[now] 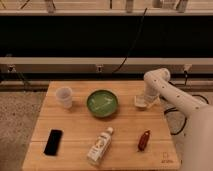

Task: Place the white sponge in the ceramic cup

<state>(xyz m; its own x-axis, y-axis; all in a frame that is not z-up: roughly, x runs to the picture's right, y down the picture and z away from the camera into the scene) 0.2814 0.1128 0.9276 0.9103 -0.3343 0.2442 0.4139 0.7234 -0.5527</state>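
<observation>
Wooden table (75,125) against dark wall with rails and hanging cables. Front left: black phone (53,142), flat. Rear left: ceramic cup (64,96), upright, apart from everything else. Centre: green bowl (102,103), right of cup. In front of bowl: white-and-tan bottle (100,146), on its side, cap end toward bowl. Just right of bowl: white sponge (139,103), on the table, well apart from cup. Front right: small red-brown item (144,140), lying flat. Directly at sponge: gripper (146,102), lowered, seemingly touching it; open or closed not discernible, grasp not confirmable. Far right: white arm (167,87), arching in from table edge.
</observation>
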